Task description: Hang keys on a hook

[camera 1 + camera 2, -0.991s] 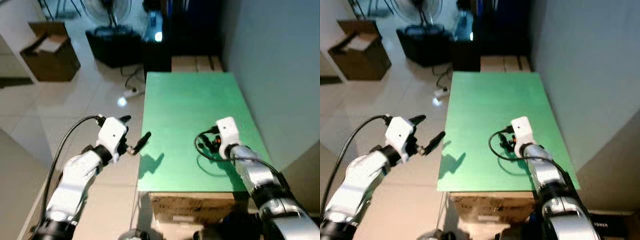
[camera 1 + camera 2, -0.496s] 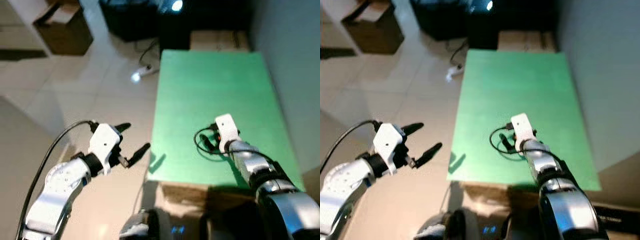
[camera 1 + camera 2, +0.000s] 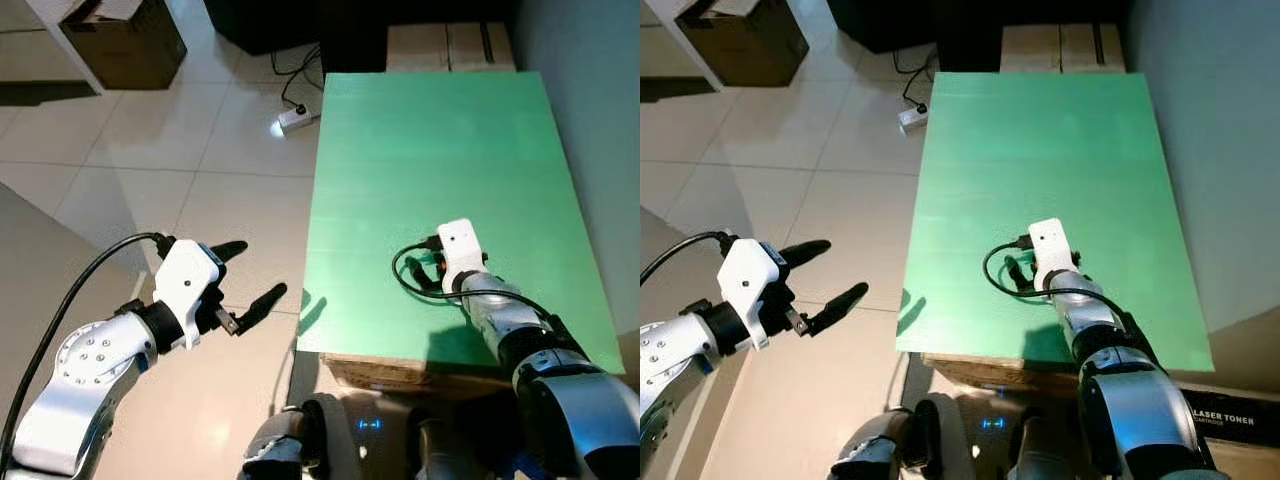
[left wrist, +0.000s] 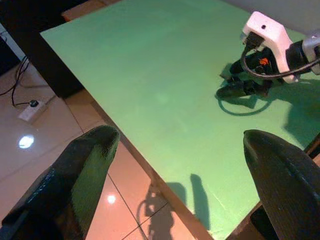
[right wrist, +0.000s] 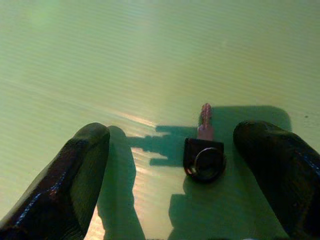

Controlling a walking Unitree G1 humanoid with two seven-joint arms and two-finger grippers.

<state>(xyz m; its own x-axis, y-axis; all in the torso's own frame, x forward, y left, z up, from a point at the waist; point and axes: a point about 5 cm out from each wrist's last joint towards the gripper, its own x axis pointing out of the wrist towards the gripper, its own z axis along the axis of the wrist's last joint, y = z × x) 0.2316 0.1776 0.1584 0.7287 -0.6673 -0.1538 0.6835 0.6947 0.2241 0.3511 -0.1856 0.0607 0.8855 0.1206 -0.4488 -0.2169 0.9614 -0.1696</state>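
Key [image 5: 203, 152] stood upright on the green counter [image 3: 430, 130] between the right gripper's [image 5: 185, 165] spread jaws. Left gripper [image 3: 250, 280] hovered left of the counter, jaws also spread.

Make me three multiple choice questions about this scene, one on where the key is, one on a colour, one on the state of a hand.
1. Where is the key?
A. on the floor
B. on the table, between the right hand's fingers
C. in the left hand

2. What colour is the table top?
A. green
B. white
C. brown

3. How is the left hand?
A. shut on the key
B. open, holding nothing, out over the floor
C. resting on the table

Answers: B, the right wrist view shows it standing between the two fingers; A, the surface is green; B, its fingers are spread over the tiles.
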